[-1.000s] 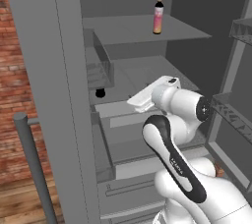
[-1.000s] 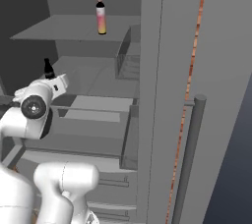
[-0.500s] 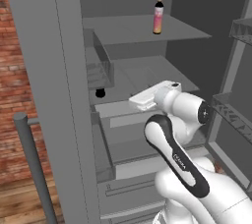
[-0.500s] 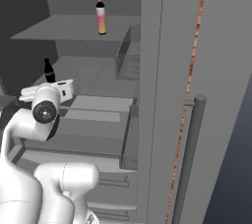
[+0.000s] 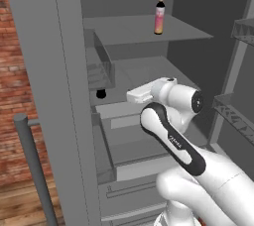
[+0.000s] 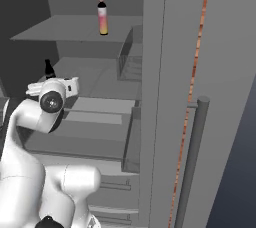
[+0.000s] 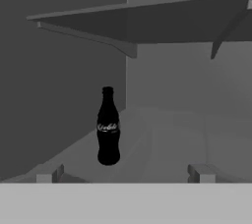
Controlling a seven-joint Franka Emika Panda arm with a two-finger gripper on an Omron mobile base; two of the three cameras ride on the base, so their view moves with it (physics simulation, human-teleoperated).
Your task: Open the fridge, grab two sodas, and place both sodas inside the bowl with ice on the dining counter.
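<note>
Claw (image 7: 123, 174) nearer dark soda (image 7: 108, 126)

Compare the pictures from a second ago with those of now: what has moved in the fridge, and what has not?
The arm has swung its hand further into the fridge, toward the dark soda on the middle shelf. The gripper is open and holds nothing. The dark soda and the pink-orange soda on the upper shelf stand where they did; the door stays open.

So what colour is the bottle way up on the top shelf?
The bottle is pink-orange with a tan cap and black neck, clearest in the right base view.
</note>
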